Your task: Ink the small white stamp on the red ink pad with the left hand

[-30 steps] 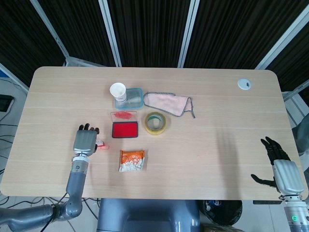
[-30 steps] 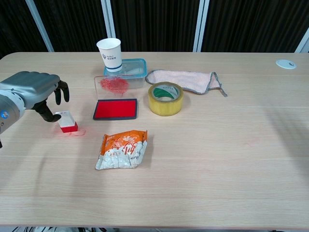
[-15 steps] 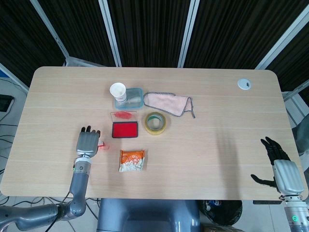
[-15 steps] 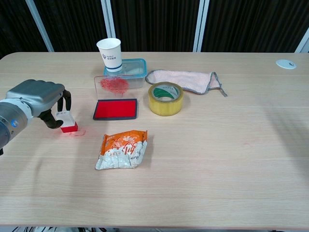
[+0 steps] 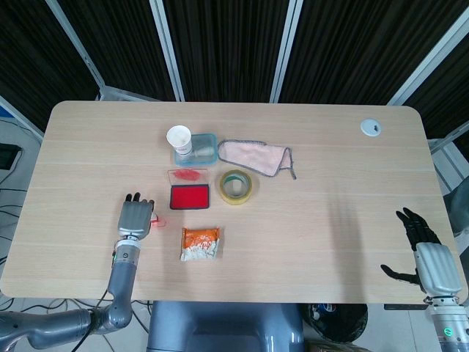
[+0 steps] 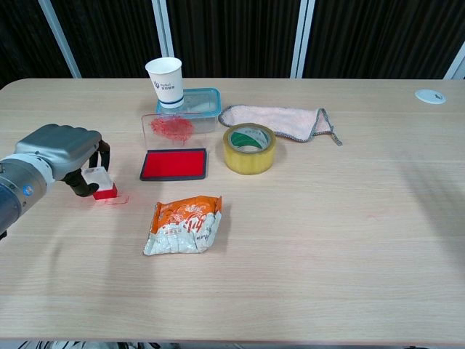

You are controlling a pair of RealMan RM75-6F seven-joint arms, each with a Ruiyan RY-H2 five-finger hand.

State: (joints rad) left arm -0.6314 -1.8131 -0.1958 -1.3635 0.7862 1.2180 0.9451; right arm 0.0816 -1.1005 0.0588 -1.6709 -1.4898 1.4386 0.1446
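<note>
— Where is the stamp (image 6: pixel 101 182) to be found?

— It is seen on the table (image 6: pixel 327 240), standing on its red base at the front left, just under the fingers (image 6: pixel 102 153) of the left hand (image 6: pixel 64 149). The thumb is curled beside it and the fingers are bent down over its far side. Whether it is actually clamped cannot be told; the fingers are set closely around it and may be touching.

— And the ink pad (image 6: pixel 174 164)?

— It lies open to the right of the stamp, apart from it, with its clear lid (image 6: pixel 170 129) raised upright behind the red surface.

— What is shown of the right hand (image 5: pixel 427 251)?

— It is seen only from the head camera, at the table's front right edge, with its fingers spread and nothing held.

— What else is laid out?

— A snack packet (image 6: pixel 183 225) lies in front of the pad, a tape roll (image 6: pixel 249 148) to its right, a pink cloth (image 6: pixel 278 120) behind that, and a paper cup (image 6: pixel 166 82) against a plastic box (image 6: pixel 195 107).
</note>
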